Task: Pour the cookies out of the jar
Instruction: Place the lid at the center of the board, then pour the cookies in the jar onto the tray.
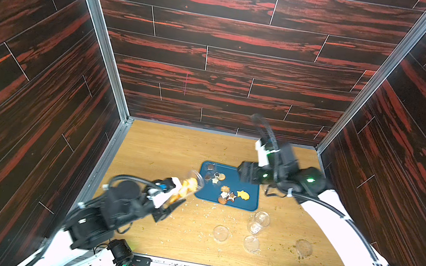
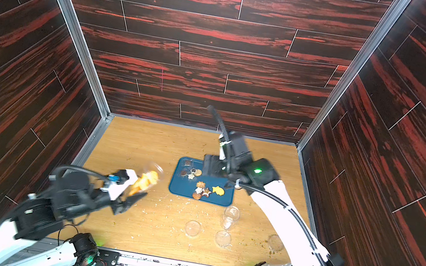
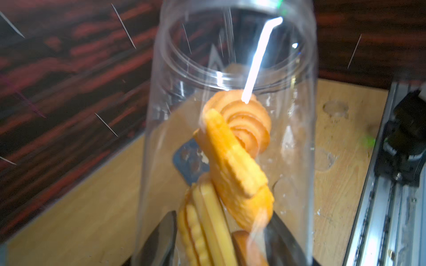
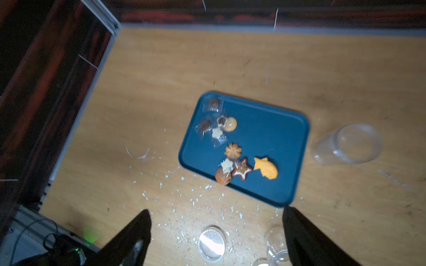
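— Whereabouts of the cookies point(image 3: 235, 149)?
— Inside the clear jar point(image 1: 195, 180), bunched from base to middle, none past the mouth.
— Held how?
— Clamped near the base by the left gripper point(image 1: 175, 199), closed tight on it, lifted off the table.
— Long axis?
— Runs from that gripper toward the blue tray point(image 1: 207, 193), mouth leading, near the tray edge on the left arm's side but short of it. Hard to tell whether tipped below level.
— Next, then?
— Probably carry the mouth over the tray, then roll the wrist downward.
— Right gripper point(image 4: 216, 210)?
— Spread wide, holding nothing, hanging over the tray's far side. Nearer the tray, but likely no part in the pour. Other cookies lying there already.
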Controlling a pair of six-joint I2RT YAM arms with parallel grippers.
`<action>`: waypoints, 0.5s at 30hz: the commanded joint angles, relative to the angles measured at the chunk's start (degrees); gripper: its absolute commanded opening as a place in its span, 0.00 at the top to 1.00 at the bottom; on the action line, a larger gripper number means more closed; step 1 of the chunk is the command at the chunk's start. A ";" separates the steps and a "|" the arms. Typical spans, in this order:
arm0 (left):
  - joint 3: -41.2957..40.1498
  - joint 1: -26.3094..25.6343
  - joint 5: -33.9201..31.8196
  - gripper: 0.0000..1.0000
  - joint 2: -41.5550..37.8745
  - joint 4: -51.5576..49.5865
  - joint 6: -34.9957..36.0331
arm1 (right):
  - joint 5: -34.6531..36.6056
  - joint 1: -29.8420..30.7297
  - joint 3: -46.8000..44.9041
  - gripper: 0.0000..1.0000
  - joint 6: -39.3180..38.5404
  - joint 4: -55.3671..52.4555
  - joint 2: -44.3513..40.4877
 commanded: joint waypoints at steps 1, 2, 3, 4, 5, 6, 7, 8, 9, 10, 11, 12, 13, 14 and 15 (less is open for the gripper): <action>-4.99 0.20 2.43 0.60 2.48 8.78 -0.30 | -0.80 -2.27 2.83 0.07 -2.45 -4.44 -1.45; -6.81 0.15 3.16 0.60 3.01 11.02 -0.21 | -1.02 -2.88 3.47 0.07 -2.81 -5.01 -1.50; -8.66 0.18 3.75 0.60 3.30 13.23 -0.16 | -1.36 -3.56 4.34 0.07 -3.07 -5.95 -1.37; -10.23 0.19 3.67 0.60 3.40 15.30 -0.48 | -1.82 -4.17 5.28 0.07 -3.28 -6.94 -1.04; -12.21 0.18 3.41 0.60 3.48 17.69 -0.90 | -2.22 -4.59 6.58 0.07 -3.72 -8.25 -0.60; -14.15 0.23 2.79 0.60 3.49 19.52 -1.12 | -2.19 -4.79 8.10 0.07 -4.24 -9.83 -0.01; -15.92 0.23 1.92 0.60 3.62 21.24 -1.86 | -1.93 -4.93 9.43 0.07 -4.85 -11.07 0.55; -18.16 0.18 1.30 0.59 3.86 23.13 -2.49 | -1.41 -5.10 11.07 0.07 -5.37 -12.57 1.18; -20.09 0.18 1.05 0.59 4.09 24.68 -3.03 | -1.19 -5.25 12.20 0.07 -5.69 -13.52 1.52; -21.41 0.18 0.98 0.59 4.41 25.70 -3.35 | -1.16 -5.33 12.90 0.07 -5.75 -13.93 1.53; -22.70 0.19 0.97 0.59 4.87 26.49 -3.84 | -1.16 -5.49 13.16 0.07 -5.75 -14.12 1.46; -23.71 0.21 0.85 0.59 5.41 27.07 -4.24 | -1.30 -5.60 13.04 0.07 -5.75 -14.06 1.30; -24.34 0.19 0.76 0.59 5.95 27.52 -4.50 | -1.60 -5.68 12.55 0.07 -5.66 -13.92 1.14; -25.13 0.19 0.43 0.60 6.69 28.48 -5.09 | -1.94 -5.72 11.45 0.07 -5.43 -13.64 0.87; -25.11 0.19 -0.06 0.60 7.21 29.05 -5.42 | -2.40 -5.72 10.05 0.07 -5.12 -12.89 0.54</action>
